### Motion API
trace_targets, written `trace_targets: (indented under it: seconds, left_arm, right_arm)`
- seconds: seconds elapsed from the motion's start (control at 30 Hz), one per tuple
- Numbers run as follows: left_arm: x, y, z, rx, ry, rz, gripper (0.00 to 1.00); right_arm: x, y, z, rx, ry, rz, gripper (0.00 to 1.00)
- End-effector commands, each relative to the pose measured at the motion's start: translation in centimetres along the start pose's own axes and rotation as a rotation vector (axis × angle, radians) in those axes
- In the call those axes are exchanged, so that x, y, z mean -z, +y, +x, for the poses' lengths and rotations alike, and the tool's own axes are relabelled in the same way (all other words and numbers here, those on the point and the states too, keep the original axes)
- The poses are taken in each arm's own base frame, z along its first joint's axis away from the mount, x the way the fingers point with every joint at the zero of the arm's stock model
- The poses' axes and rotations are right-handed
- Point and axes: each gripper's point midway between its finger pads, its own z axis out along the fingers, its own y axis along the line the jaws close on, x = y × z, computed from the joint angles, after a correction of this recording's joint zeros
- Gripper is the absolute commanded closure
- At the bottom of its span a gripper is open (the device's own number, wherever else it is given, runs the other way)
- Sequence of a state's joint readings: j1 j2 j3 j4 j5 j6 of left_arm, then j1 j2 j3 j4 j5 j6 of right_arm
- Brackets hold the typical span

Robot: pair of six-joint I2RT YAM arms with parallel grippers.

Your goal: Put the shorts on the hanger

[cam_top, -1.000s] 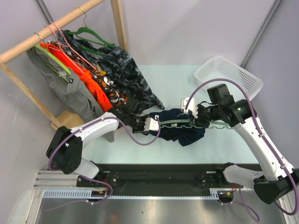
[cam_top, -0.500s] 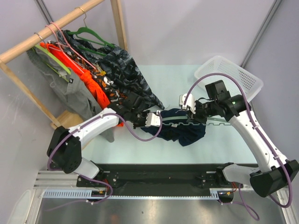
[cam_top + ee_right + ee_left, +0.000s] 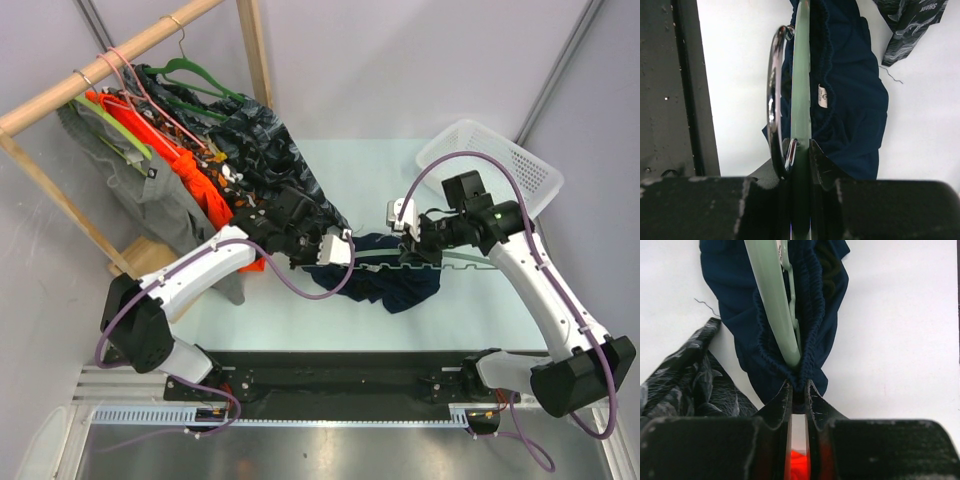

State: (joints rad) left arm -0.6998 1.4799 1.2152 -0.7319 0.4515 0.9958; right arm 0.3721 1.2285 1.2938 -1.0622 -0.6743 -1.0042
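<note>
Ahead of the left pincer (image 3: 799,392), clenched on their waistband, lie the shorts (image 3: 732,285) (navy); right pincer (image 3: 801,150) grips the hanger (image 3: 801,75).

2 arms inward, left gripper (image 3: 343,247) and right gripper (image 3: 404,250) face to face, both jaws tight.

White links (image 3: 200,275), black joints (image 3: 140,335) (purple cables (image 3: 437,180)).
</note>
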Motion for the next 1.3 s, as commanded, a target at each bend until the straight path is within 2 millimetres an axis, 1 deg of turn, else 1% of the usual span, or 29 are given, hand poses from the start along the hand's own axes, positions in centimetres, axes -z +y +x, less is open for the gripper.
trace_targets:
  seconds: [0.0, 0.2, 0.27, 0.4, 0.47, 0.5, 0.53, 0.6, 0.63, 0.7, 0.73, 0.8, 0.87, 0.9, 0.97, 1.0, 1.03, 1.1, 1.13, 1.17, 1.2, 1.23, 1.27]
  left_arm:
    - [2.4, 1.5, -5.1, -0.105, -0.117, -0.065, 0.95]
    - [2.6, 2.0, -7.4, -0.111, -0.15, -0.073, 0.96]
    - [2.6, 2.1, -8.1, -0.102, -0.162, -0.069, 0.96]
    - [2.3, 2.4, -8.5, -0.082, -0.168, -0.079, 0.95]
    - [2.1, 2.1, -8.7, -0.072, -0.186, -0.063, 0.91]
    - [2.1, 1.9, -8.7, -0.069, -0.193, -0.055, 0.88]
    - [2.0, 1.9, -8.8, -0.07, -0.202, -0.056, 0.8]
    - [1.7, 1.3, -8.7, -0.06, -0.212, -0.033, 0.68]
    - [1.5, 1.3, -8.6, -0.059, -0.21, -0.033, 0.57]
    - [1.1, 1.1, -8.2, -0.057, -0.203, -0.024, 0.51]
    - [0.9, 1.1, -8.1, -0.056, -0.198, -0.022, 0.47]
    - [0.3, 1.3, -7.7, -0.05, -0.186, -0.017, 0.46]
    - [0.0, 1.7, -7.8, -0.045, -0.188, -0.023, 0.45]
    - [-0.2, 1.9, -7.7, -0.04, -0.183, -0.027, 0.46]
    - [-0.8, 2.1, -7.7, -0.032, -0.179, -0.016, 0.51]
    - [-1.0, 2.1, -7.6, -0.025, -0.177, -0.006, 0.56]
    - [-1.4, 2.0, -7.5, -0.013, -0.172, 0.008, 0.71]
    - [-1.5, 1.9, -7.4, 0.01, -0.171, 0.023, 0.85]
    - [-1.5, 2.0, -7.3, 0.053, -0.18, 0.032, 0.96]
    - [-1.6, 2.4, -7.1, 0.084, -0.181, 0.032, 1.0]
    - [-1.6, 2.8, -7.1, 0.112, -0.187, 0.028, 1.0]
    - [-1.4, 3.4, -6.5, 0.171, -0.185, 0.02, 0.99]
    - [-1.5, 4.2, -6.3, 0.199, -0.182, 0.01, 1.0]
  right_arm:
    - [0.1, -0.2, -2.5, 0.041, -0.139, -0.017, 1.0]
    - [-1.2, -0.4, -2.9, 0.01, -0.196, -0.048, 1.0]
    - [-1.6, -0.8, -3.1, 0.014, -0.216, -0.042, 1.0]
    - [-1.5, -1.0, -3.9, 0.02, -0.259, -0.026, 1.0]
    - [-1.3, -0.8, -4.2, 0.022, -0.28, -0.029, 1.0]
    - [-1.5, -0.5, -3.9, 0.006, -0.282, -0.036, 1.0]
    - [-1.5, -0.7, -4.0, 0.013, -0.291, -0.025, 1.0]
    - [-1.3, -0.6, -4.0, 0.019, -0.298, -0.012, 1.0]
    - [-1.3, -0.6, -4.1, 0.017, -0.305, -0.008, 1.0]
    - [-1.1, -0.7, -4.2, 0.024, -0.31, 0.002, 1.0]
    - [-1.1, -0.7, -4.2, 0.018, -0.314, 0.002, 1.0]
    - [-1.0, -0.7, -4.5, 0.024, -0.325, 0.003, 1.0]
    - [-1.0, -0.4, -4.6, 0.026, -0.336, -0.007, 1.0]
    - [-1.0, -0.3, -4.7, 0.028, -0.339, -0.01, 1.0]
    - [-1.0, -0.3, -4.6, 0.026, -0.338, -0.012, 1.0]
    - [-1.0, -0.2, -4.6, 0.031, -0.338, -0.013, 1.0]
    - [-0.9, -0.3, -4.5, 0.034, -0.335, -0.003, 1.0]
    - [-0.9, -0.7, -4.5, 0.021, -0.33, 0.017, 1.0]
    - [-0.9, -1.2, -4.2, -0.002, -0.31, 0.049, 1.0]
    - [-0.7, -1.5, -4.2, -0.018, -0.305, 0.07, 0.98]
    - [-0.4, -2.0, -3.9, -0.07, -0.3, 0.098, 0.91]
    - [0.0, -2.4, -3.6, -0.102, -0.291, 0.123, 0.67]
    - [0.6, -2.3, -3.6, -0.124, -0.298, 0.141, 0.53]
